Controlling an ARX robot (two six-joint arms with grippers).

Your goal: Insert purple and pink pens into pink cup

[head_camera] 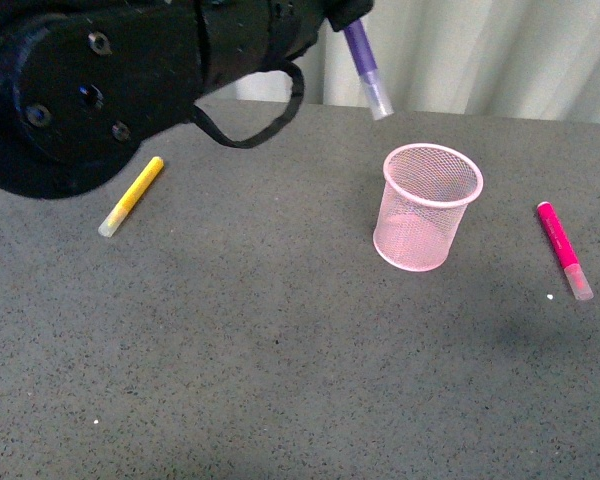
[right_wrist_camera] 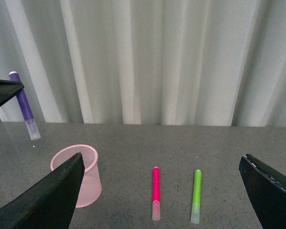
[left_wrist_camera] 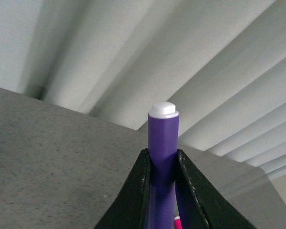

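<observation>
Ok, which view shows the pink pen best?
The right wrist view: the pink pen lies whole and unobstructed on the table, beside a green pen. The front view also shows it whole, right of the pink cup, near the frame edge. The left wrist view shows only a pink sliver, unidentifiable.

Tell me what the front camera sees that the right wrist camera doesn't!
Only the front view shows the yellow marker, lying left of the pink cup. Only the right wrist view shows the green marker, lying beside the pink pen, and the right claw, open and holding nothing. Both show the purple pen held in the air by the left claw, the upright pink cup, the pink pen lying flat, and the pale curtain.
</observation>
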